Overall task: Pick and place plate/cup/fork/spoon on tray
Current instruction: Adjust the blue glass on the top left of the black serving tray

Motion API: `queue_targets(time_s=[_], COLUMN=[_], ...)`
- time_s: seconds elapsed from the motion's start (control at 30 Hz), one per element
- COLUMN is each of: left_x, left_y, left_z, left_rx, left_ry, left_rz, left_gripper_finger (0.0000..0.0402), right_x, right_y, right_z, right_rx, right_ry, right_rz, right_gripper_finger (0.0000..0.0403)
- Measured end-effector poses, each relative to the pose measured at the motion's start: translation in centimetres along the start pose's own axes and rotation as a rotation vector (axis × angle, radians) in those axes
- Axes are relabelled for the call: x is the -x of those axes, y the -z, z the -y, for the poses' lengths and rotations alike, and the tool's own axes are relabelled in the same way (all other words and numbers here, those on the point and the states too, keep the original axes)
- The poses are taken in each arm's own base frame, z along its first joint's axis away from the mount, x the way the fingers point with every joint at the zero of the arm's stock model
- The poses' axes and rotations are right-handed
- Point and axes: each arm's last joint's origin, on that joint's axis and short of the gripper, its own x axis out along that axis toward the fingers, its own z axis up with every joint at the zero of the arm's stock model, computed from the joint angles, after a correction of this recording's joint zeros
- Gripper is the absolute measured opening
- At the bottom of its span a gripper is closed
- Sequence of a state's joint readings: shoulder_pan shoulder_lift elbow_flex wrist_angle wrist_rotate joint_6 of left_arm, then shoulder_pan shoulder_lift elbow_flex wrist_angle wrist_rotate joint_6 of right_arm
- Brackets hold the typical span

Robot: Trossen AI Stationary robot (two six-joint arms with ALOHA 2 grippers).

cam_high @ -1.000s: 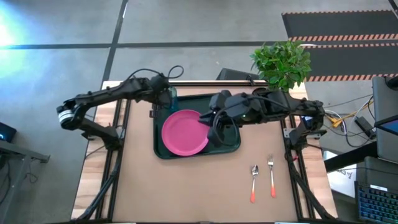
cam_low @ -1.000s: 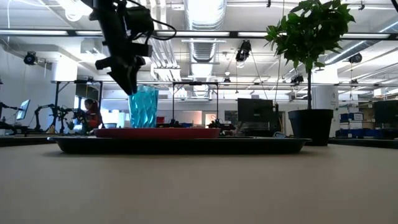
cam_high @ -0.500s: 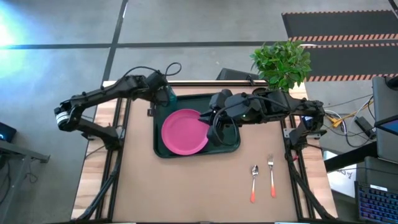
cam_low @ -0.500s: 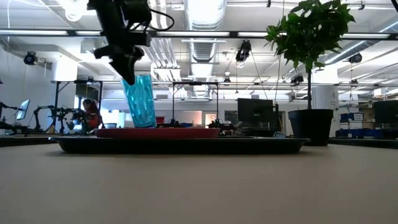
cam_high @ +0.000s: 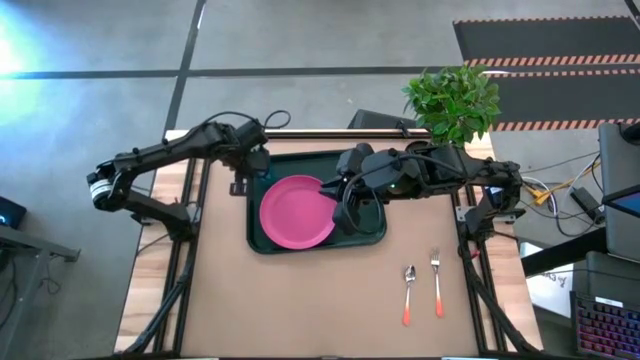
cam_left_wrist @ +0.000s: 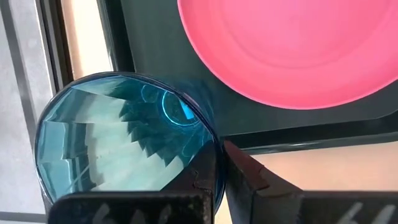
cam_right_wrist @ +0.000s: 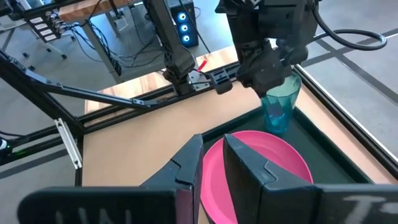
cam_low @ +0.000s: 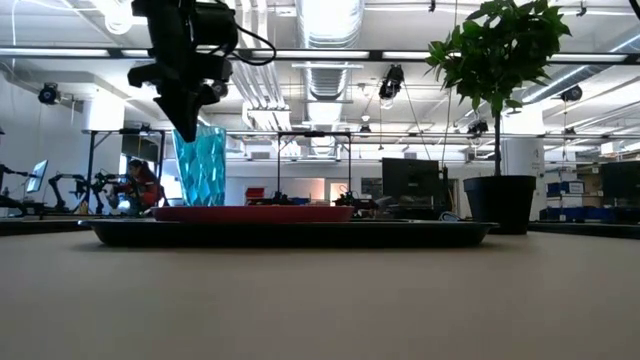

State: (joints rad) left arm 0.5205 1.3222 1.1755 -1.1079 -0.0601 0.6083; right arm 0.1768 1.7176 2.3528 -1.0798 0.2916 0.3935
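Note:
The teal cup (cam_low: 200, 165) is at the far left corner of the dark green tray (cam_high: 362, 236), tilted. My left gripper (cam_high: 258, 160) is shut on it from above and hides it in the high view. The pink plate (cam_high: 297, 212) lies flat in the tray. My right gripper (cam_high: 345, 214) hangs above the plate's right edge with its fingers together, holding nothing. It does not show in the low view. The spoon (cam_high: 408, 295) and the fork (cam_high: 437, 285) lie side by side on the table, near right of the tray. My left gripper pinches the cup's wall at the rim (cam_left_wrist: 217, 163), one finger (cam_left_wrist: 200, 177) inside the cup and one (cam_left_wrist: 249, 177) outside. The fingers come from above, pointing down. The cup leans below them, its base close to the tray floor (cam_right_wrist: 277, 127); I cannot tell if it touches.
A potted plant (cam_high: 452, 100) stands at the table's far right corner, beyond the tray. Bare brown table lies near of the tray and to its left.
My left gripper has shut on the cup's rim and carried it a little toward the table's left edge, along the tray's far side. The cup, upright a second ago, now leans.

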Motion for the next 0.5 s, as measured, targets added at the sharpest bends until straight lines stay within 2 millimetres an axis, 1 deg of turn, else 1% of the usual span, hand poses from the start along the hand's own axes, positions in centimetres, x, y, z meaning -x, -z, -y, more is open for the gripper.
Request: queue_targets(time_s=[0.17, 0.5], left_x=[0.0, -1.2], left_y=[0.0, -0.5], left_z=[0.0, -0.1], left_rx=[0.0, -0.002], left_ry=[0.01, 0.061], left_rz=[0.005, -0.019], left_gripper_finger=[0.0, 0.0], right_x=[0.0, 0.0], right_y=[0.0, 0.0], right_z=[0.0, 0.0], right_rx=[0.0, -0.001], right_ry=[-0.001, -0.002], right_rz=[0.001, 0.001], right_gripper_finger=[0.0054, 0.0054])
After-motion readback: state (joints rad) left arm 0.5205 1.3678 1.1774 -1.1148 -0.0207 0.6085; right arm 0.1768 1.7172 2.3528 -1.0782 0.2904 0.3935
